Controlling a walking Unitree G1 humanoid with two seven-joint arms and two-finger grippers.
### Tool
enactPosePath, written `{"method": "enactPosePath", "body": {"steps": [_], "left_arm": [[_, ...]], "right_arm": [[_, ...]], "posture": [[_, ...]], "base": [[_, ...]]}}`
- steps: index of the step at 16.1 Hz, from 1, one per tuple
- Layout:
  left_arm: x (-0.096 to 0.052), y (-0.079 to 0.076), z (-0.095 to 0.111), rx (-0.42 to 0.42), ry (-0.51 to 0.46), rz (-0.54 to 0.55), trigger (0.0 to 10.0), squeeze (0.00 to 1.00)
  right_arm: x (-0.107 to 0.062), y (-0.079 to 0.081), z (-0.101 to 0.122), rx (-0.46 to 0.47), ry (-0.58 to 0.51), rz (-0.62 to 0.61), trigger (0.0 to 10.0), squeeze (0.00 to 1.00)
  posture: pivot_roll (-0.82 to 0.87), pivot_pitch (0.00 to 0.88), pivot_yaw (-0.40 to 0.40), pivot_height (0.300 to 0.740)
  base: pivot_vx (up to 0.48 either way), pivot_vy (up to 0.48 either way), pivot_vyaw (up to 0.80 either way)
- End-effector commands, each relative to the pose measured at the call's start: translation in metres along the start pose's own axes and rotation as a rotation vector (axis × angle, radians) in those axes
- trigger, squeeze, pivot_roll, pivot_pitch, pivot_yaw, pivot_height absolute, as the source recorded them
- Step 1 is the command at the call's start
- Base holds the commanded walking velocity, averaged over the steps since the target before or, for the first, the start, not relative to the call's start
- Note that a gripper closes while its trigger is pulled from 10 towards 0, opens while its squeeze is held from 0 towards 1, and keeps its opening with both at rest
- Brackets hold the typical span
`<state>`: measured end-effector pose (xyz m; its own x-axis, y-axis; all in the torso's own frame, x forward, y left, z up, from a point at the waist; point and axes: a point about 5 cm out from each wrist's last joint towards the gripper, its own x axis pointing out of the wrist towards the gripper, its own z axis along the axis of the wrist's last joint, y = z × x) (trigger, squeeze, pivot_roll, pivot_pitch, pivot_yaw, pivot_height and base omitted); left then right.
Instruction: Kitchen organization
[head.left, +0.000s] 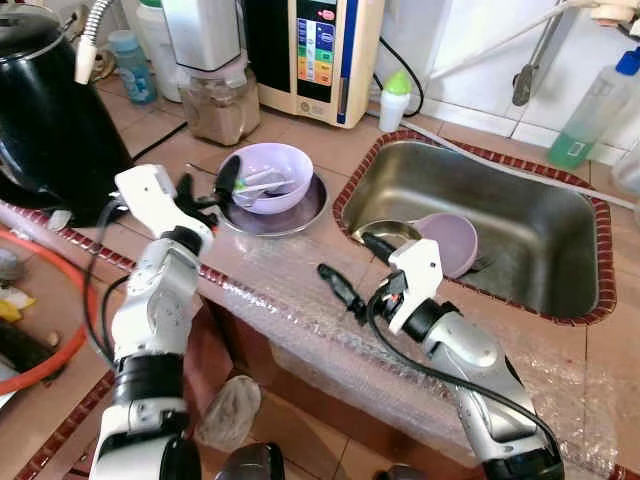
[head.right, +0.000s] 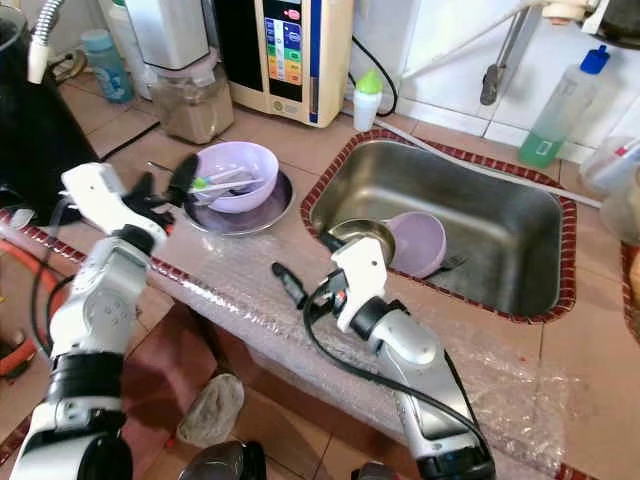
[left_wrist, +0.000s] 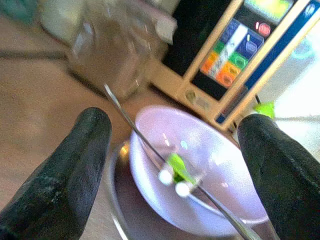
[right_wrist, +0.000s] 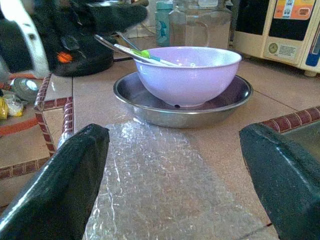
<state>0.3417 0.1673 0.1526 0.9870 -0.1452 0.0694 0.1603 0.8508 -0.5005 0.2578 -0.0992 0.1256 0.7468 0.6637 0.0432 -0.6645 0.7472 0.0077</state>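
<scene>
We judged that the left gripper (head.left: 205, 190), fingers spread just before the lilac bowl (head.left: 267, 177), risked tipping its loose utensils (left_wrist: 175, 172); right gripper (head.left: 352, 270) fingers likewise stood spread.

No legible text — just coloured, unreadable buttons on the appliance panel (head.left: 317, 45).

Behind the sink (head.left: 560, 300) there's a green spray bottle (head.left: 590, 110), left of it a small white bottle (head.left: 395, 100), microwave oven (head.left: 320, 55), black kettle (head.left: 45, 120) far left.
</scene>
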Motion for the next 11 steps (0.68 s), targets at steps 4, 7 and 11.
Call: {"method": "enactPosePath", "body": {"steps": [4,7,11], "left_arm": [[0.009,-0.004,-0.003,-0.038,0.025,-0.024,0.0,0.00],[0.012,-0.003,0.003,-0.048,0.010,-0.010,0.0,0.00],[0.012,-0.003,0.005,-0.073,0.015,-0.009,0.0,0.00]], "right_arm": [[0.002,-0.001,0.009,-0.009,-0.025,-0.009,10.0,0.00],[0.005,-0.002,0.016,0.001,-0.059,-0.017,10.0,0.00],[0.008,-0.003,0.015,0.000,-0.056,-0.021,10.0,0.00]], "posture": [[-0.06,0.071,0.068,0.740],[-0.05,0.065,0.067,0.740],[-0.04,0.056,0.062,0.740]], "base": [[0.000,0.000,0.00],[0.000,0.000,0.00],[0.000,0.000,0.00]]}}
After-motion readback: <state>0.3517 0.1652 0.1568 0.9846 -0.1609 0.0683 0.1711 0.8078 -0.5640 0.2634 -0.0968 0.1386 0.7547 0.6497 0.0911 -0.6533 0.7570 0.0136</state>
